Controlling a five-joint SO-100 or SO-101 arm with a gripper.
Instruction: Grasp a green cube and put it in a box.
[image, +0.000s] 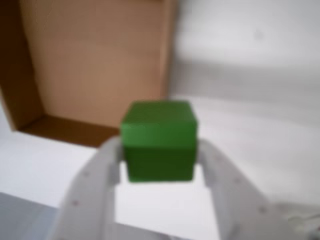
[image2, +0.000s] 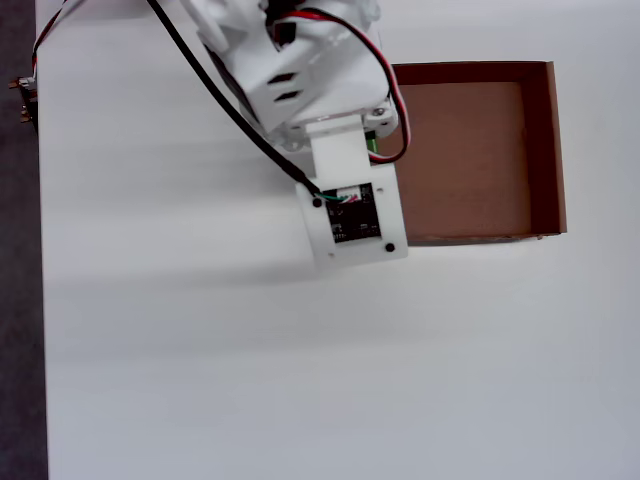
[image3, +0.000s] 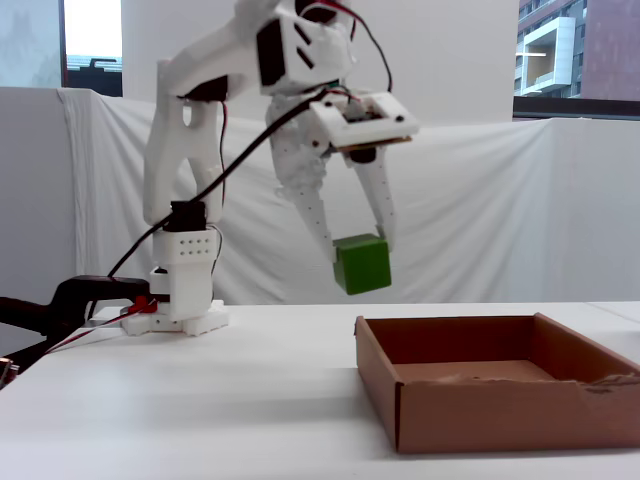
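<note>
In the wrist view the green cube (image: 159, 140) sits squeezed between my two white fingers, so my gripper (image: 160, 152) is shut on it. The fixed view shows the cube (image3: 362, 264) hanging in the air in my gripper (image3: 360, 250), well above the table and roughly over the near-left wall of the box (image3: 500, 405). The brown cardboard box (image: 95, 65) lies ahead and to the left in the wrist view, its floor bare. From overhead, the wrist (image2: 350, 200) hides the cube and overlaps the left edge of the box (image2: 470, 150).
The white arm base (image3: 180, 290) stands at the table's back left with a black clamp (image3: 70, 300) and cables beside it. A white cloth backdrop (image3: 500, 200) hangs behind the table. The dark table edge (image2: 20, 250) runs along the left of the overhead view.
</note>
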